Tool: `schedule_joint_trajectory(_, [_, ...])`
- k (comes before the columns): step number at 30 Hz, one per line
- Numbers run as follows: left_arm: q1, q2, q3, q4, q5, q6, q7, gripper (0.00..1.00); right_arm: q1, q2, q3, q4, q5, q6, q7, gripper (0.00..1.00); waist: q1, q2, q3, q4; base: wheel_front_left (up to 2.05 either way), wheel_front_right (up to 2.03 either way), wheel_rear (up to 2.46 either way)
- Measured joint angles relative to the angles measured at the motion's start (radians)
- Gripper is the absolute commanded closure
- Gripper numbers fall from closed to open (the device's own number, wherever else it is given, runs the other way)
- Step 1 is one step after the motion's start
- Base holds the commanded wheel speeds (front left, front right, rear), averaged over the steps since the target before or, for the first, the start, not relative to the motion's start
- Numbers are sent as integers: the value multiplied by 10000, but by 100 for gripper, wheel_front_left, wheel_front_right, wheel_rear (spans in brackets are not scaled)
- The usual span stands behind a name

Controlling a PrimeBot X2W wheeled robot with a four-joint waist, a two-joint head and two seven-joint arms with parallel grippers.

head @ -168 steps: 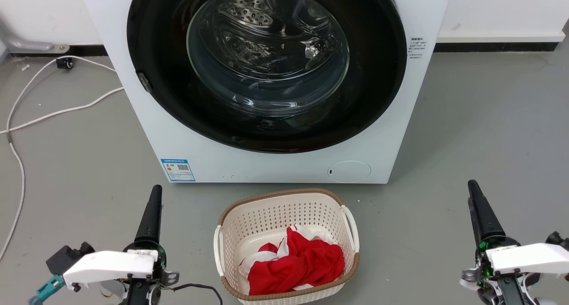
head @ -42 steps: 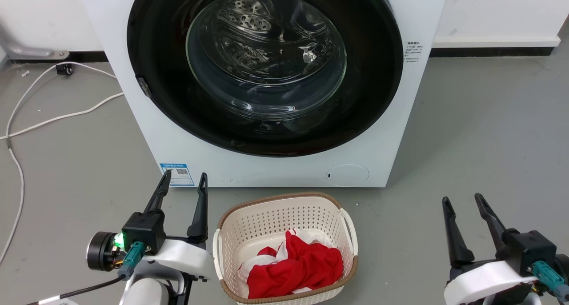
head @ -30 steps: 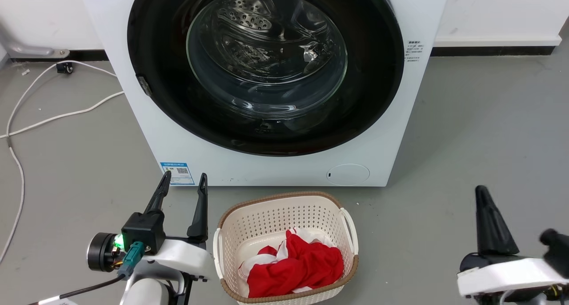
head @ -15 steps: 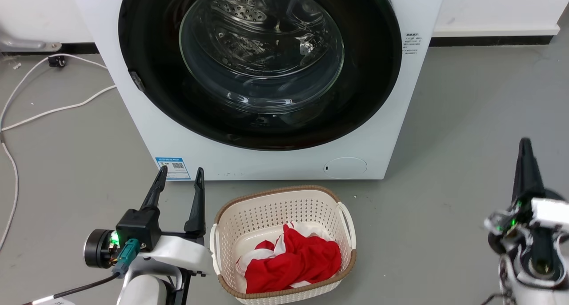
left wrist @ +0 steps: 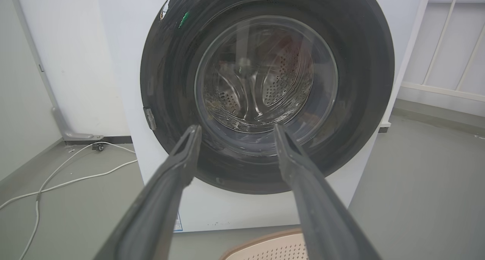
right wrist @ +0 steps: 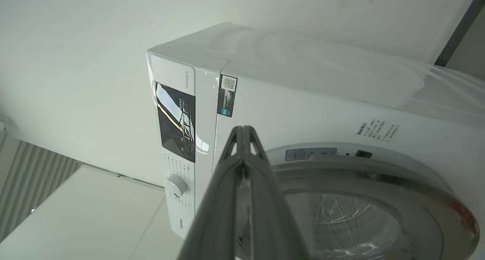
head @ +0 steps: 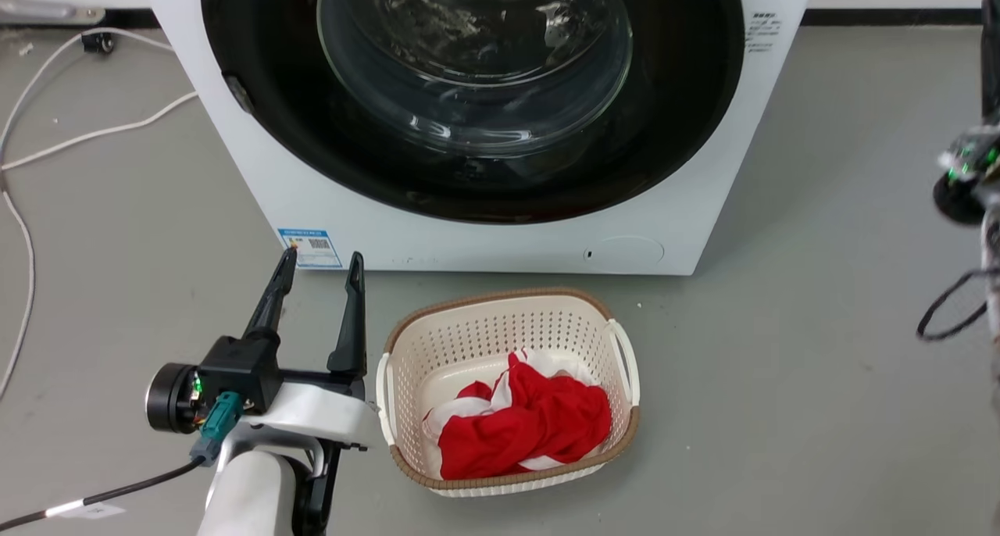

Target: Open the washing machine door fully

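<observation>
The left gripper (head: 322,256) has its fingers spread and empty, the slightly open washing machine door (left wrist: 267,89) beyond their tips and a blue label (head: 309,248) with unreadable print by one tip. The right gripper (right wrist: 243,131) has its fingers pressed together, with a QR sticker (right wrist: 227,96) just past them.

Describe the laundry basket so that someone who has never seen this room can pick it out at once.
Find the big white front-loading washing machine with its round glossy black door. On the grey floor right in front of it sits a cream perforated plastic basket with a brown rim. Alone among its neighbours it holds crumpled red-and-white cloth; the open left pincer stands beside it.
</observation>
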Motion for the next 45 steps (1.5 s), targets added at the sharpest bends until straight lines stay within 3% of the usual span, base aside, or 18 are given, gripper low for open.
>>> schedule_joint_trajectory(8, [-400,-54,-59,-313,10,-104,0,0,-3288,-953,1160,2627,-1101,0,1436,100,0,0,740,303,0,0,0])
schedule_joint_trajectory(14, [-717,-88,-88,-495,6,-163,0,0,-5397,-1034,2128,4491,-2096,0,2662,100,1,0,1308,528,0,0,0])
schedule_joint_trajectory(20, [-1047,-100,-33,-694,10,-194,0,0,-6929,-698,2838,5833,-2890,0,3530,100,1,0,1965,682,0,0,0])
schedule_joint_trajectory(36, [-1578,-128,-109,-897,-21,-268,0,0,-7915,-435,3258,6412,-3896,0,3774,100,0,0,3185,1021,0,0,0])
schedule_joint_trajectory(45, [-1727,-136,-196,-763,-138,-196,0,0,-7794,-180,3127,6422,-3931,0,5087,100,0,0,3176,1024,0,0,0])
